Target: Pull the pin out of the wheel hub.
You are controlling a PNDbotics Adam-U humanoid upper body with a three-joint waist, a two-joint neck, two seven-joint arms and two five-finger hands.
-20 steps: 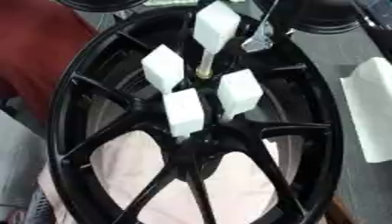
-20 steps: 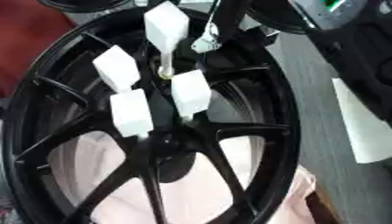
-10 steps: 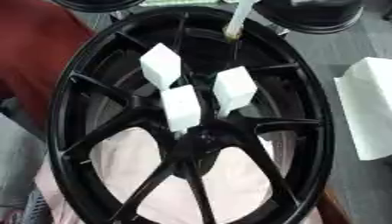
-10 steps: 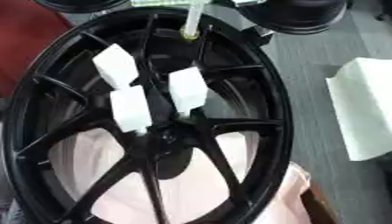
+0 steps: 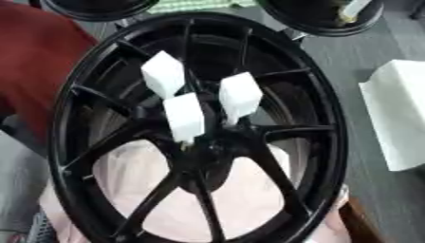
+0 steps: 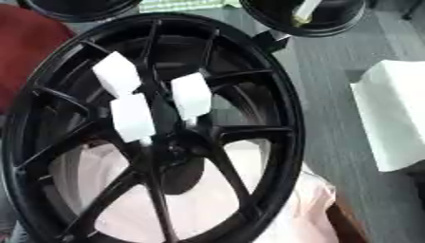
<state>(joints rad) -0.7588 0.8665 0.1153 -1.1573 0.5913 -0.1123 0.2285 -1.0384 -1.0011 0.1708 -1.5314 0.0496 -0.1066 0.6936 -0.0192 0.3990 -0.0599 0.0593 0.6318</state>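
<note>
None of the robot's body shows.

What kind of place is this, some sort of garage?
Probably a workshop or a test bench for car parts rather than a working garage: a black spoked wheel fills the view, white pins stick out of its hub, and the floor is grey carpet.

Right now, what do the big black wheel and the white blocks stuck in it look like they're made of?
The wheel looks like cast metal with a glossy black painted finish: thin rigid spokes, soft sheen along the rim. The white blocks look like matte plastic or foam, with flat dull faces and crisp edges; which one, I cannot tell.
</note>
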